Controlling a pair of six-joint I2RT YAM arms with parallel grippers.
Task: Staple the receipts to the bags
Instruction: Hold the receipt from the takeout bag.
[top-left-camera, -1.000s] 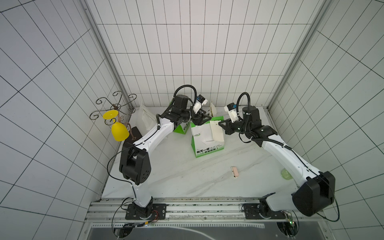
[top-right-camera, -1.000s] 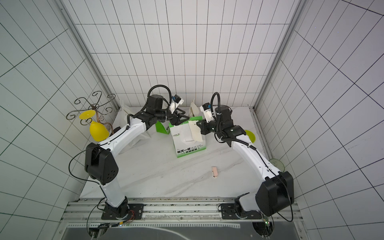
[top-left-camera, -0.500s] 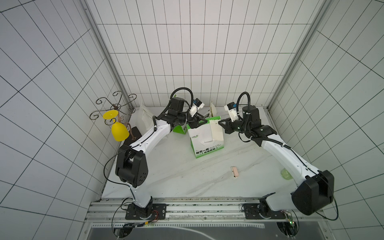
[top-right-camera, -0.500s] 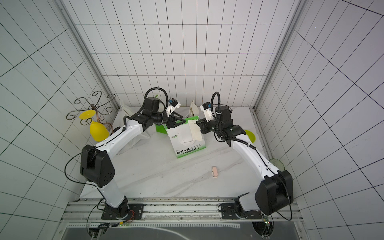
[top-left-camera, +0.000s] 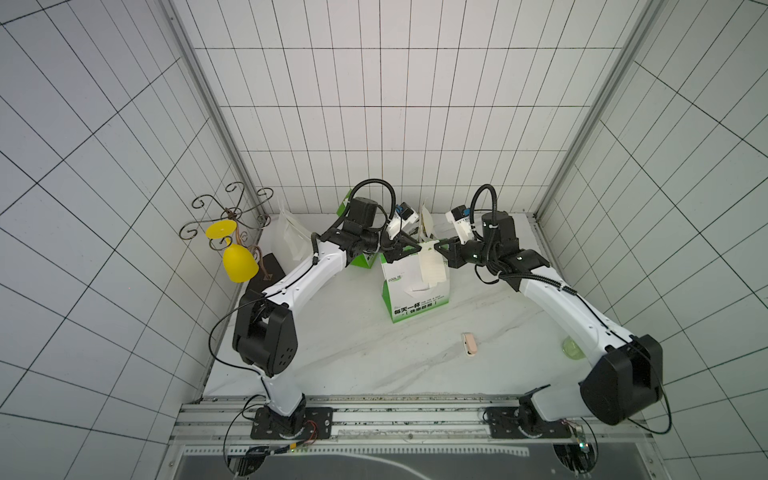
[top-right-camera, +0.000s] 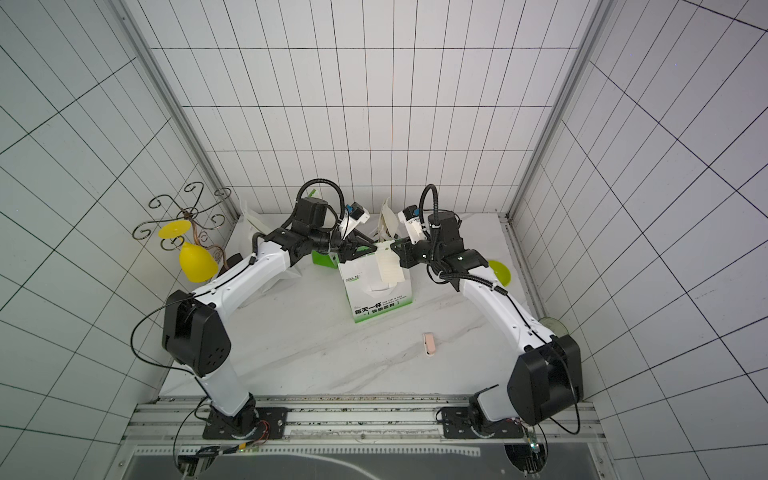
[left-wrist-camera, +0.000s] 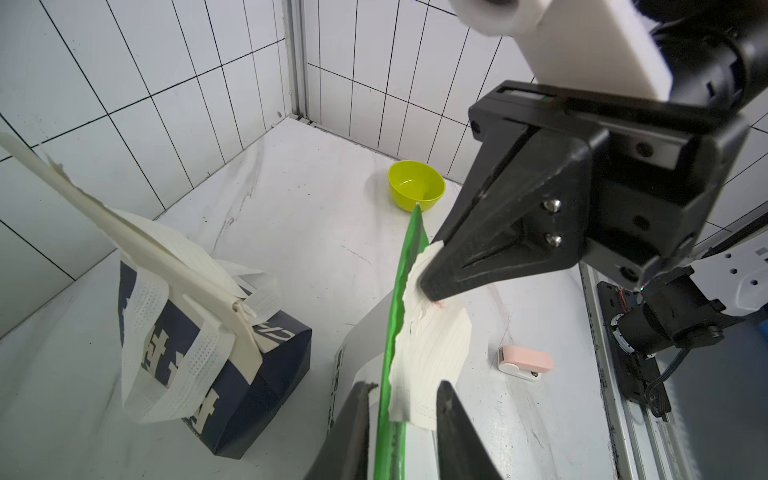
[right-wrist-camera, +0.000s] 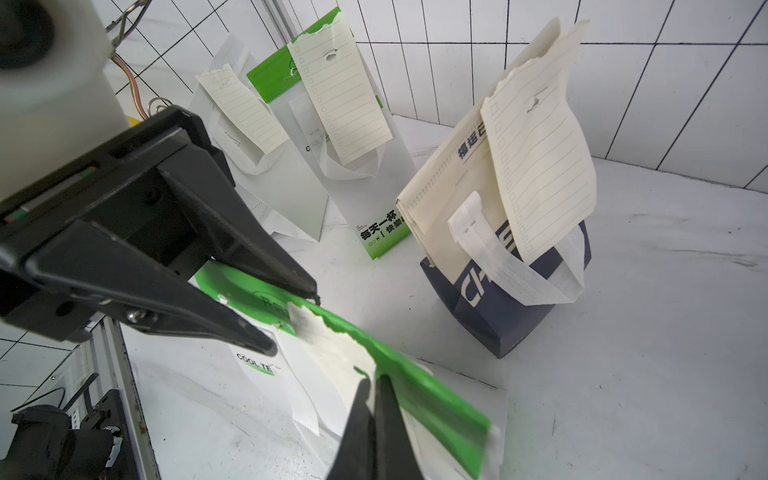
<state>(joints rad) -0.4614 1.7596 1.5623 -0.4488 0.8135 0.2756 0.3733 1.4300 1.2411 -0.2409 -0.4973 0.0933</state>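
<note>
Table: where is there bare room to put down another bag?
Free: the front strip between the green-and-white bag, the pink stapler and the rail. Crowded: the back, around the navy bag, the left arm and right arm.

"COOL TE" is printed in dark letters on the white face of the middle white-and-green bag (top-left-camera: 409, 291), and dark Chinese characters beginning 每天一杯 are carried just above its green bottom band. The same characters are seen on the second white-and-green bag (right-wrist-camera: 299, 191), at its 10 o'clock. On the navy bag (right-wrist-camera: 498, 324), at 12 o'clock, 福运 is read on the cream top flap and large white letters "CH" lower down.
</note>
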